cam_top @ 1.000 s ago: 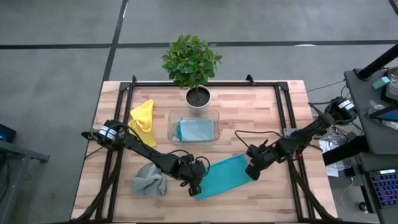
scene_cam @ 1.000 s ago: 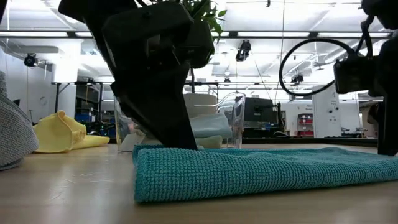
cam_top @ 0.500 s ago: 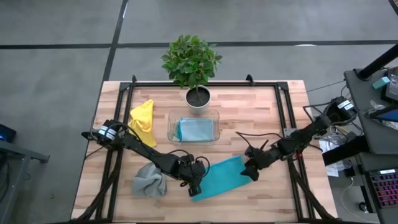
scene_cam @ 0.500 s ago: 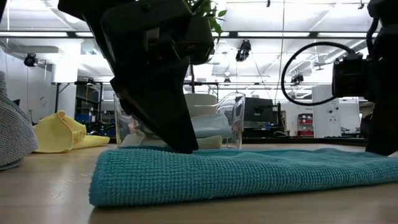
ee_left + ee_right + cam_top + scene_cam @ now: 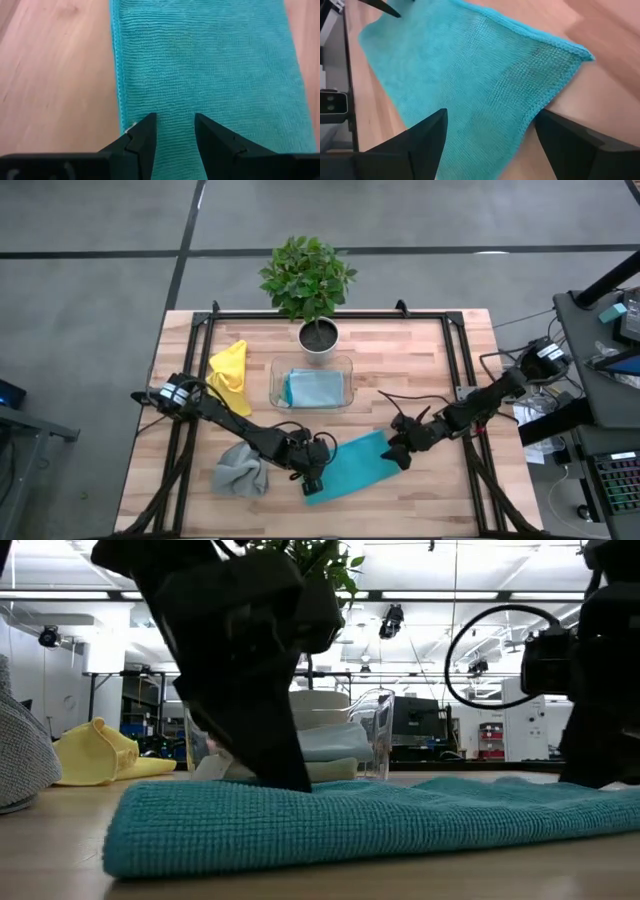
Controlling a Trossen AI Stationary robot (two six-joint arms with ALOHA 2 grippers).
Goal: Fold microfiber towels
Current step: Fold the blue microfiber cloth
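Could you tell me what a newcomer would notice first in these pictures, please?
The teal towel lies flat at the table's front, with the left gripper at one end and the right gripper, fingers spread wide, at the other. Behind it, a light blue towel sits in a clear tray.

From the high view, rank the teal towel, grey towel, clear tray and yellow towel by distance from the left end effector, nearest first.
From the left end effector:
1. Teal towel, directly under it.
2. Grey towel, beside it toward the table's left.
3. Clear tray, farther back, mid-table.
4. Yellow towel, back-left.
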